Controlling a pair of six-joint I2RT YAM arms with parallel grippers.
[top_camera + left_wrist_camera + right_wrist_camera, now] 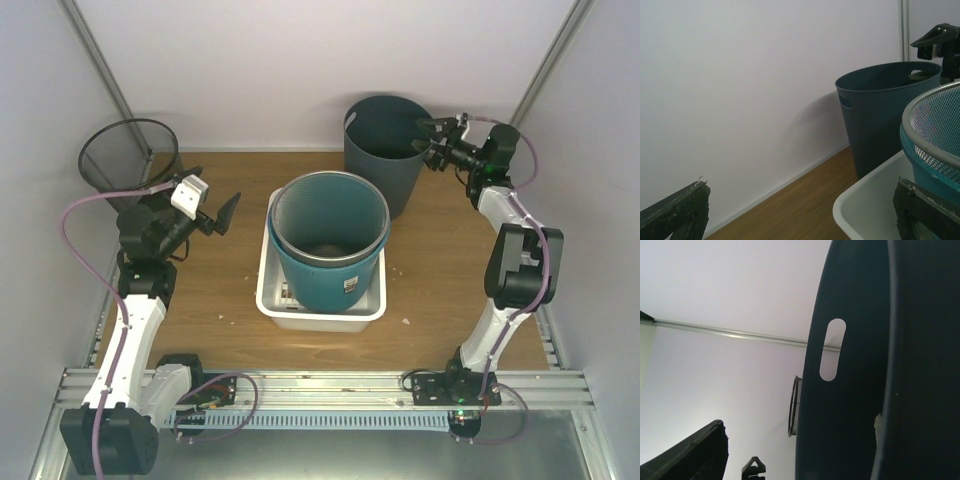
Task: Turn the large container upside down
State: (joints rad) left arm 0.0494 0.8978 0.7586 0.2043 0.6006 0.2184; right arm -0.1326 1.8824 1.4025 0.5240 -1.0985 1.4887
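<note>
Wooden table (440,280), dark container (385,165), teal bin (322,272) label (351,285) illegible

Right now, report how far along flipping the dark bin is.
Done: nothing; the dark bin stands upright, open end up. In hand: the right gripper is open at its rim, not shut on it. To do: grip, lift and invert it. The left gripper hangs open beside the white tub.
</note>
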